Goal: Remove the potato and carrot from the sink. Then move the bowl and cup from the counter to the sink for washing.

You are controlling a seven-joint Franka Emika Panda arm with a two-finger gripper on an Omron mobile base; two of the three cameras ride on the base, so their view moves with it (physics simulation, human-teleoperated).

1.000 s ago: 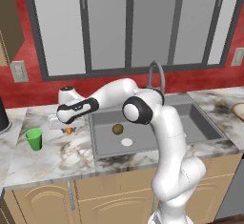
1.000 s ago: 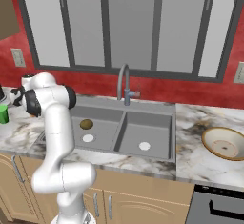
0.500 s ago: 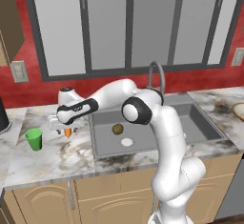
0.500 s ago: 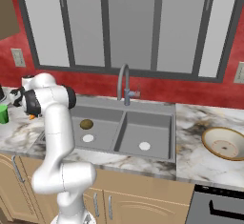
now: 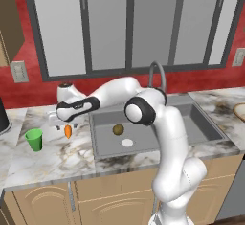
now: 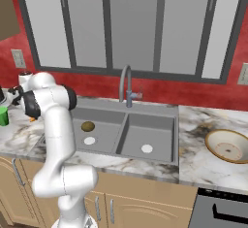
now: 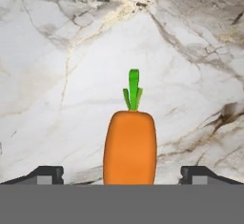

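Carrot (image 7: pixel 130 147) on counter (image 7: pixel 71 75), gripper (image 7: pixel 122 173) spread above.

The orange carrot (image 7: pixel 130 147) is lying on the marble tabletop (image 5: pixel 57 159) between the green cup (image 5: pixel 34 139) and the sink (image 5: pixel 201 123), the potato (image 5: pixel 118 129) sitting in its left basin.
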